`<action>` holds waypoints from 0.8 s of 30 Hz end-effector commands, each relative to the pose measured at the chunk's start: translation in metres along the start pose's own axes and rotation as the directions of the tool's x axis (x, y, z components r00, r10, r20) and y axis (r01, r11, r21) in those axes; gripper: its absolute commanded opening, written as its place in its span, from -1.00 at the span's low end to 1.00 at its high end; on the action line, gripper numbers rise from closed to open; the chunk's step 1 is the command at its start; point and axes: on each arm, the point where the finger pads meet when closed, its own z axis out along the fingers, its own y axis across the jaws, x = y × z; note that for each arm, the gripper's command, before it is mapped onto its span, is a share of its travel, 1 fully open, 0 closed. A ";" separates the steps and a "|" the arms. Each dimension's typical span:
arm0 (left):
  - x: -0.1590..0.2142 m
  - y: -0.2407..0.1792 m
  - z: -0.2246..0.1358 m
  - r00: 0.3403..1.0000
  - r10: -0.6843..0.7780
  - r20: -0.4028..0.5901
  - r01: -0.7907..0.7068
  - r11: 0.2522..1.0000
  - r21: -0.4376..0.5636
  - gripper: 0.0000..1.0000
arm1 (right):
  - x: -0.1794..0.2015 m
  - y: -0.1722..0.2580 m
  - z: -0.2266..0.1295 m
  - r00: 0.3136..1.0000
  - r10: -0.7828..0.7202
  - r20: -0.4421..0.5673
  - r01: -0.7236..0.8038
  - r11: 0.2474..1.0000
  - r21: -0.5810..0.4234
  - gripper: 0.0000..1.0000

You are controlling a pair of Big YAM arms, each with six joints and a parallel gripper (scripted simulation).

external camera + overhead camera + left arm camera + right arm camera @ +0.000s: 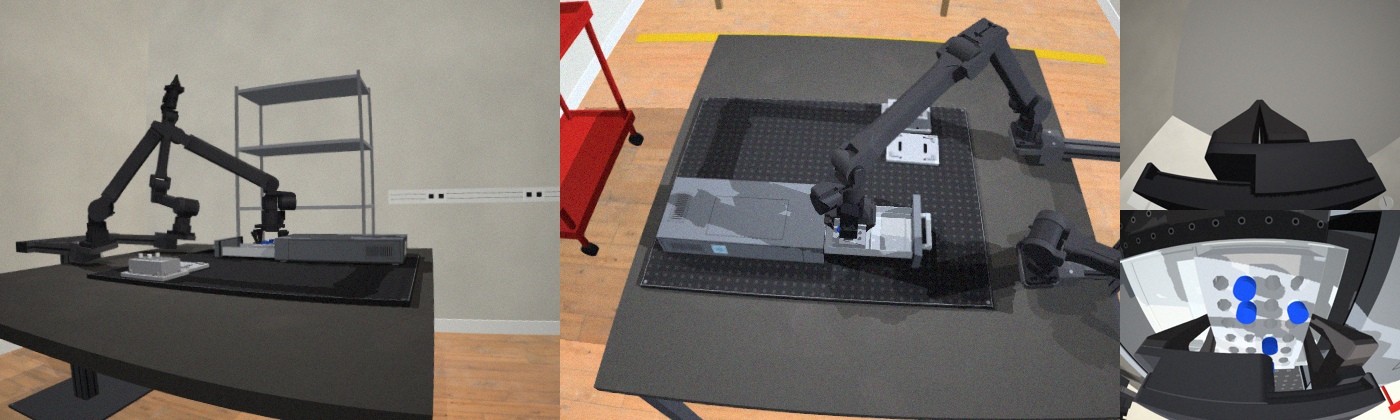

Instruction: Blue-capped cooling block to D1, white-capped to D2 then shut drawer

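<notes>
The drawer (887, 242) (247, 251) of the cooler COLD (745, 217) (345, 248) stands open. My right gripper (848, 234) (1259, 314) points down into it, shut on the blue-capped block (1287, 296), one finger on each side. Several blue caps (1244, 288) (268, 242) stand on its tubes; my gripper body hides part of the block. The white-capped block (154, 266) (924, 122) sits on D2, partly behind my right arm in the top view. D1 (913, 156) shows a bare plate with two dark slots. My left gripper (1259, 104) (176, 77) is shut and empty, pointing up high.
The drawer front with its handle (927, 231) faces the arm bases. My right arm (910, 102) reaches over the D2 area. COLD and the slots stand on a perforated black mat (800, 282). A red cart (597, 145) stands beside the table, and a shelf rack (305, 146) at the wall.
</notes>
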 end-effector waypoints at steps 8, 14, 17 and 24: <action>0.023 -0.002 0.008 0.999 0.008 -0.034 -0.008 1.000 0.001 -1.00 | -0.013 -0.030 -0.014 0.999 0.004 0.037 -0.006 0.998 0.057 -1.00; 0.023 -0.002 0.008 0.999 0.008 -0.034 -0.008 1.000 0.001 -1.00 | -0.011 -0.026 -0.015 1.000 0.008 0.026 -0.009 0.999 0.036 -1.00; 0.023 -0.002 0.008 0.999 0.008 -0.034 -0.008 1.000 0.001 -1.00 | -0.011 -0.026 -0.016 1.000 0.007 0.025 -0.008 0.999 0.035 -1.00; 0.023 -0.002 0.008 0.999 0.008 -0.034 -0.008 1.000 0.001 -1.00 | -0.013 -0.024 -0.018 1.000 0.007 0.023 -0.007 0.999 0.034 -1.00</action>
